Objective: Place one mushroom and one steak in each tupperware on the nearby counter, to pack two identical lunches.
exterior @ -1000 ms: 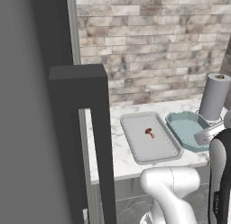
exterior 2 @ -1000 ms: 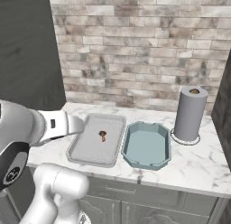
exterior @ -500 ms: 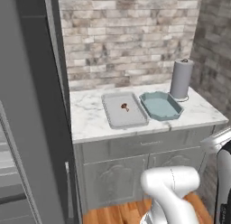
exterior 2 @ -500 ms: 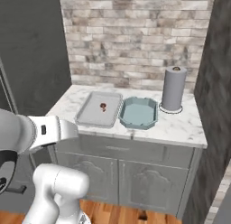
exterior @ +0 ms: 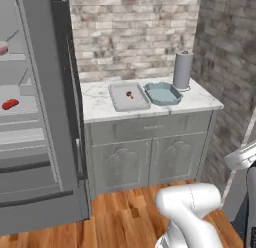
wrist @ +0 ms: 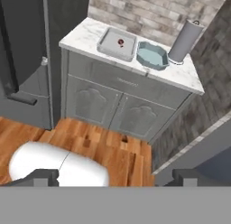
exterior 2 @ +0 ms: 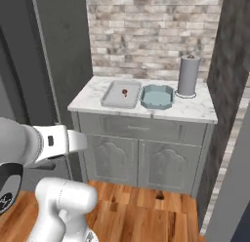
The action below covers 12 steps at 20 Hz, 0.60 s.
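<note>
A brick wall [exterior: 131,32] in grey and beige stands behind grey cabinet doors [exterior 2: 139,161]. The floor [exterior 2: 141,216] is warm brown wood. A tall dark fridge [exterior: 42,117] stands open at the left.

The desk [exterior: 100,104] has a white marble top with faint grey veins and a smooth, slightly polished look, over matt grey painted cabinet fronts [exterior 2: 139,155] with raised panels. The light-grey rectangular tupperware [exterior: 120,101] and the teal octagonal tupperware [exterior: 162,93] both look like smooth matt plastic. The paper towel roll [exterior: 183,70] is soft grey paper. The back wall [exterior 2: 146,31] is rough brick in grey and tan. The floor [exterior 2: 141,216] is glossy orange-brown wood planks. The fridge door [exterior: 55,117] is a dull dark grey, metal-like.
</note>
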{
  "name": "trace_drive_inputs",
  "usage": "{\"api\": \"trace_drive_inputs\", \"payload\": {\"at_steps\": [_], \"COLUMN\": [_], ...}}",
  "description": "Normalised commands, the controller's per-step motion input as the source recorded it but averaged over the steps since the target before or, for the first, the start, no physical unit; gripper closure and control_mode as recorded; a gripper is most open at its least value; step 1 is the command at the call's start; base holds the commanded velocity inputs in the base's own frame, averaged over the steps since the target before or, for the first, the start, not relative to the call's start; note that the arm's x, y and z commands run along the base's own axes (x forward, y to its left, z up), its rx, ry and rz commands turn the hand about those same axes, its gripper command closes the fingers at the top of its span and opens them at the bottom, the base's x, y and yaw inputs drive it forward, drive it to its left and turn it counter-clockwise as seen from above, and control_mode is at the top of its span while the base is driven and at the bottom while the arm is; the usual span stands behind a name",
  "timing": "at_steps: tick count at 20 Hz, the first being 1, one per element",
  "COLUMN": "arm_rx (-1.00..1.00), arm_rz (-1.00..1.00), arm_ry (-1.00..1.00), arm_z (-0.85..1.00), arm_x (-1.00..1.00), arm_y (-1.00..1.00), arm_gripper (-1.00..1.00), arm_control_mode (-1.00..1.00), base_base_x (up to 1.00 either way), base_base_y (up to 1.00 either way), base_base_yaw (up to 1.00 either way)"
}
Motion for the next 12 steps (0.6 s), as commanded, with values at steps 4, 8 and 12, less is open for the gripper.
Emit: {"api": "trace_drive_inputs", "payload": {"at_steps": [4,8,12], "arm_rx": [0.0,0.0,0.0], "arm_rz": [0.0,0.0,0.0], "arm_ry": [0.0,0.0,0.0], "arm_z": [0.0,0.0,0.0], "arm_x": [0.0,0.0,0.0], "arm_y": [0.0,0.0,0.0], "arm_gripper": [-1.0,-1.0,-1.0], "arm_control_mode": [1.0,1.0,1.0], "base_base_x": [-0.54,-0.27,-0.11], "base_base_y": [1.0,1.0,1.0], "base_base_yaw": [0.0,0.0,-0.01]}}
